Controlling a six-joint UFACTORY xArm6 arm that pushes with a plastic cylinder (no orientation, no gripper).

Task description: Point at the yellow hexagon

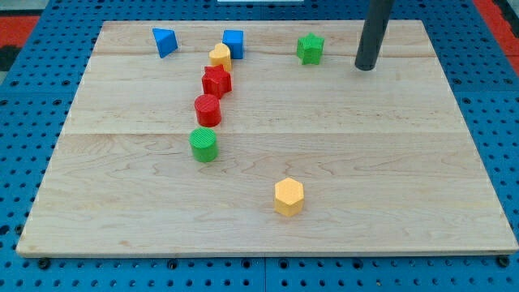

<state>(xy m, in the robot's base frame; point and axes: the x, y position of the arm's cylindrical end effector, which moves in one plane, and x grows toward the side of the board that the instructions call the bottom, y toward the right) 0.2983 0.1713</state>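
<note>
My tip (365,66) rests near the worktop's top right corner, just right of the green star block (310,49); it is a bare rod with no pincer, so there is nothing to release or clench. The yellow hexagon (289,196) sits alone near the middle of the bottom edge, well apart from my tip.

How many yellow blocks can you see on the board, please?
2. The yellow hexagon sits alone near the view's bottom centre. The other yellow block, shape unclear, is near the top, between the blue cube and red star. None seems hidden.
</note>
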